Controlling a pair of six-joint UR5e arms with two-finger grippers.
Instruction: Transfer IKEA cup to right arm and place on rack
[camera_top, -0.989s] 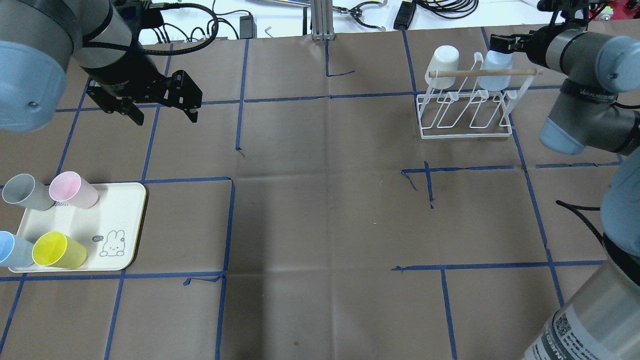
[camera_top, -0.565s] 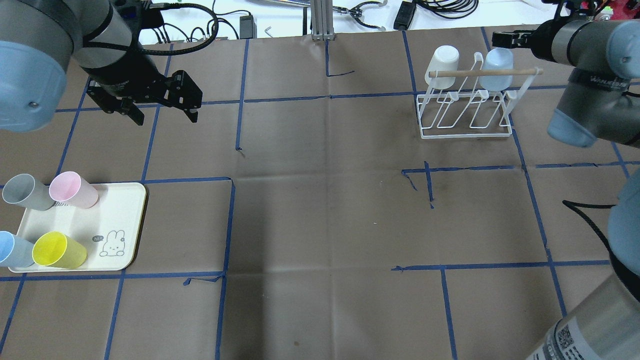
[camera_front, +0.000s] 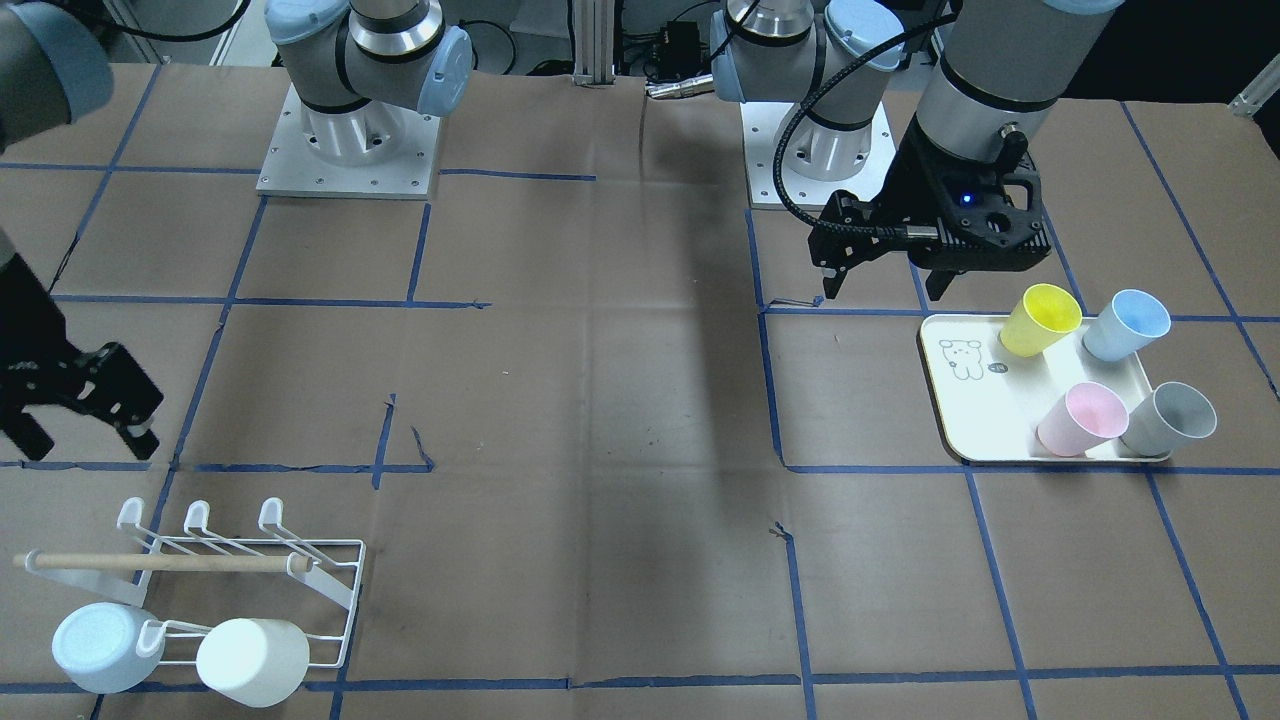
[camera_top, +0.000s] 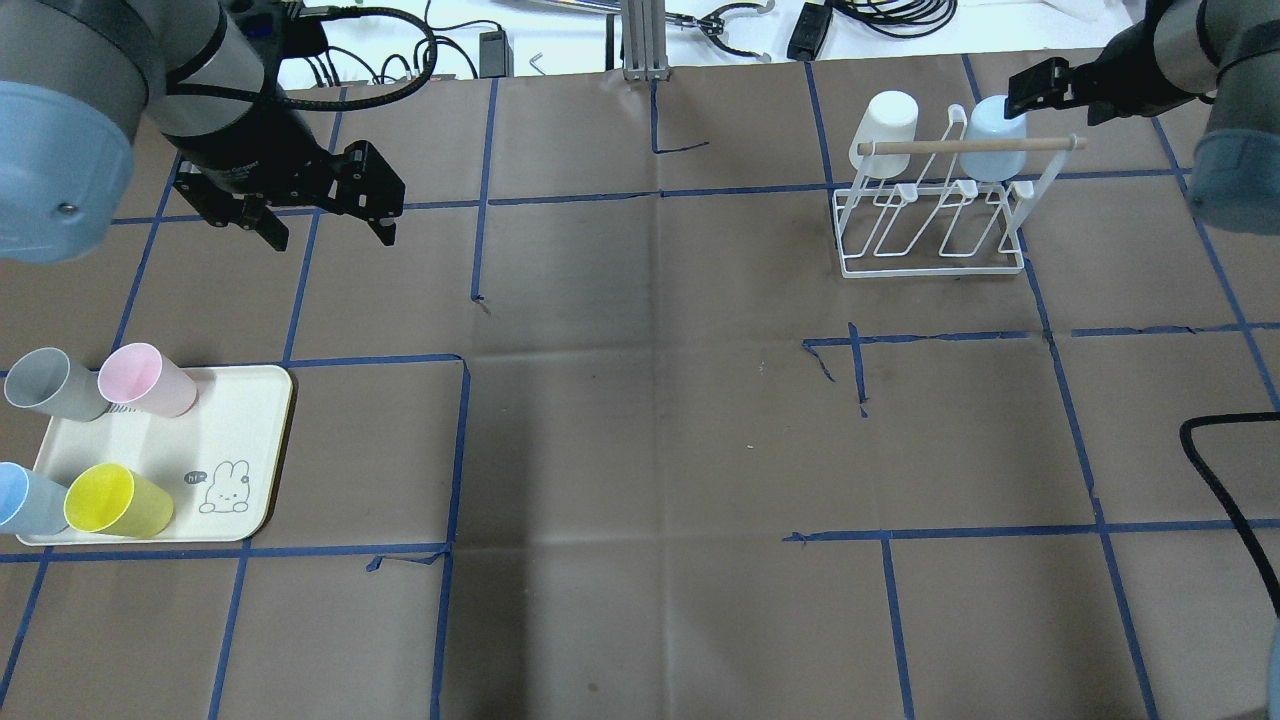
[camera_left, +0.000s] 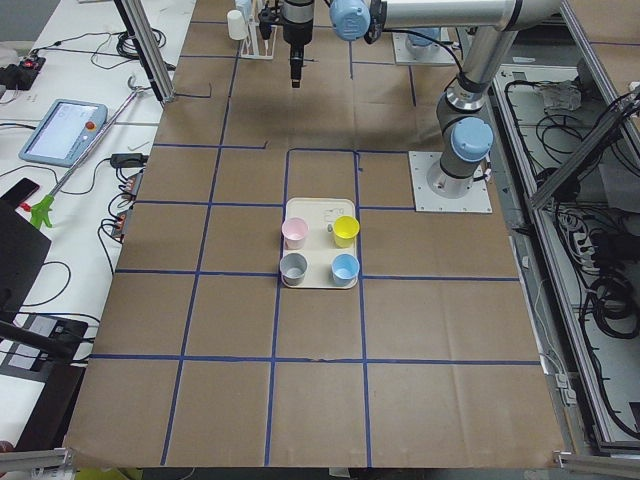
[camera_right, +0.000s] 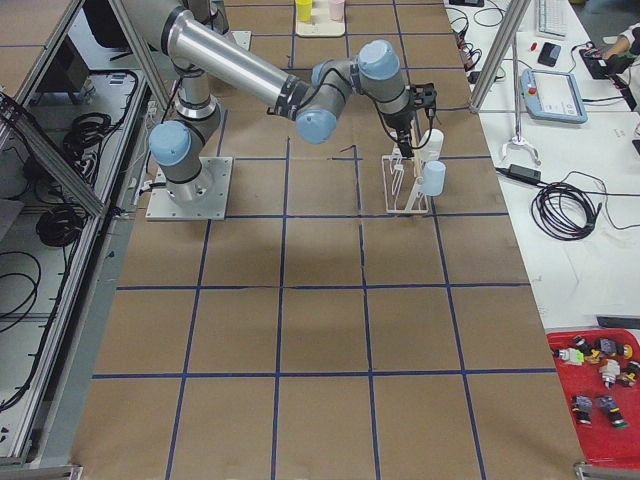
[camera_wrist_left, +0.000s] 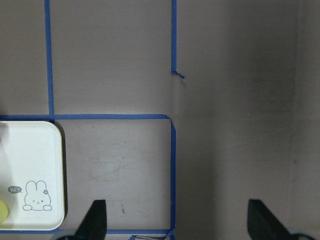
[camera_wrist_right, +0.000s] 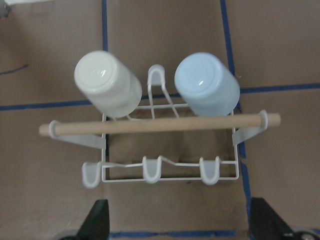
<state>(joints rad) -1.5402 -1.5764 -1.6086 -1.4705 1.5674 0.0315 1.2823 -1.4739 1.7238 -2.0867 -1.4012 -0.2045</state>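
Blue cup (camera_wrist_right: 206, 84) inverted on a rack (camera_wrist_right: 151, 170) prong, so it cannot roll; right gripper (camera_wrist_right: 182, 220) above, jaws released and empty. Left gripper (camera_top: 325, 225), jaws likewise spread, hangs near tray (camera_top: 240, 440).

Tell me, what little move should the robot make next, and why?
Probably the left gripper should move over the tray and come down on one cup, perhaps the pink cup nearest it. It and the right gripper are open and empty; the rack holds two cups, and four wait on the tray.
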